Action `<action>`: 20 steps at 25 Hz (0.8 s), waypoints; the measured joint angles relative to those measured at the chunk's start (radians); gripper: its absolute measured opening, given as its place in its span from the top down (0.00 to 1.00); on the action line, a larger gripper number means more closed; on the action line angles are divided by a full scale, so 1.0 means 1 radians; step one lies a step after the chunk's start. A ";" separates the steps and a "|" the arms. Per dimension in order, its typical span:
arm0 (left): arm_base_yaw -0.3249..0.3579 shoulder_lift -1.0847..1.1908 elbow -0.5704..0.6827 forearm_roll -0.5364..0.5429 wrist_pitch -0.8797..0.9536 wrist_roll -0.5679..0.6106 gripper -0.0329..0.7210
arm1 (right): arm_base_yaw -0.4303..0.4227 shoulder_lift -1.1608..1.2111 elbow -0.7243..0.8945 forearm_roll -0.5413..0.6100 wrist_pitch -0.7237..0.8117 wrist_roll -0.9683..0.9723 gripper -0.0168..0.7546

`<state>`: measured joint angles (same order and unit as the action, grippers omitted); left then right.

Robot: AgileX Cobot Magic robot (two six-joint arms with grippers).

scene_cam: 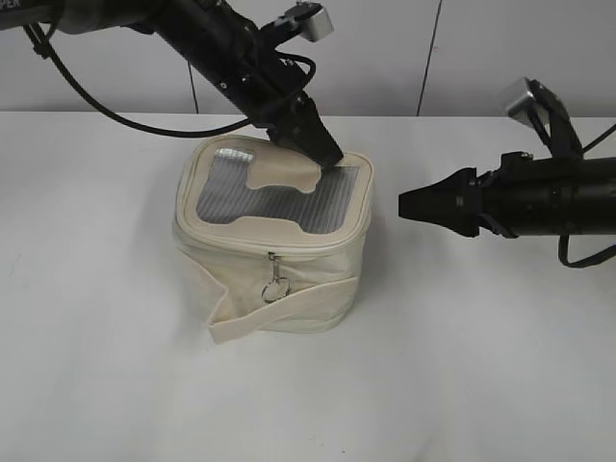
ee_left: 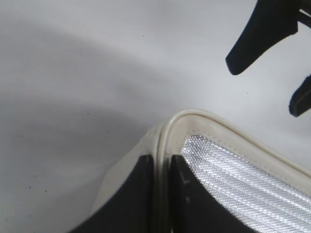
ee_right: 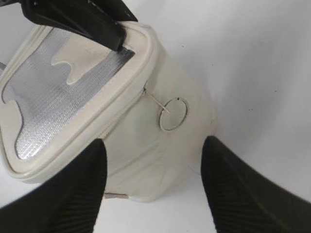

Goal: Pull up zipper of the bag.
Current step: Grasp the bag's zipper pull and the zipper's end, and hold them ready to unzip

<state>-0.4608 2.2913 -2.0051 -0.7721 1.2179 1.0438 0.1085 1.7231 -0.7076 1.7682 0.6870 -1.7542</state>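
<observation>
The cream bag [scene_cam: 322, 255] stands upright at the table's centre, with a grey mesh top and a bone-shaped patch [scene_cam: 279, 175]. Its zipper runs under the top rim. A silver slider [scene_cam: 272, 258] with a ring pull [scene_cam: 277, 286] hangs at the front. The same ring pull [ee_right: 173, 114] shows in the right wrist view. My left gripper [scene_cam: 330, 157] is shut on the bag's rim [ee_left: 194, 119] at the back right corner. My right gripper [scene_cam: 404, 204] is open and empty, a little right of the bag [ee_right: 146, 160], level with its top.
The bag's loose strap [scene_cam: 279, 313] sticks out at the front bottom left. The white table [scene_cam: 462, 366] ends at a pale wall [scene_cam: 385, 48] behind. A black cable [scene_cam: 115, 115] hangs from the left arm.
</observation>
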 joint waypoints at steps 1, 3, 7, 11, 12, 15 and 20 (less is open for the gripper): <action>0.000 0.001 0.000 0.001 0.001 0.000 0.88 | 0.000 0.008 0.000 0.000 0.000 -0.013 0.35; 0.000 0.001 0.000 0.001 0.001 0.000 0.90 | 0.000 0.033 0.000 -0.003 0.000 -0.040 0.35; 0.000 0.001 0.000 0.001 0.002 0.000 0.90 | 0.004 0.098 0.000 0.005 0.001 -0.086 0.35; 0.000 0.001 0.000 0.000 0.003 0.000 0.90 | 0.070 0.118 0.000 0.049 -0.023 -0.191 0.35; 0.000 0.001 0.000 0.000 0.003 0.000 0.90 | 0.092 0.122 -0.006 0.049 -0.044 -0.205 0.35; 0.000 0.001 0.000 0.000 0.003 0.000 0.90 | 0.155 0.136 -0.037 0.051 -0.134 -0.225 0.35; 0.001 0.001 0.000 0.001 0.003 -0.002 0.90 | 0.179 0.163 -0.100 0.048 -0.209 -0.214 0.37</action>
<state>-0.4599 2.2922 -2.0051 -0.7709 1.2210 1.0418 0.2879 1.8864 -0.8072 1.8157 0.4782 -1.9685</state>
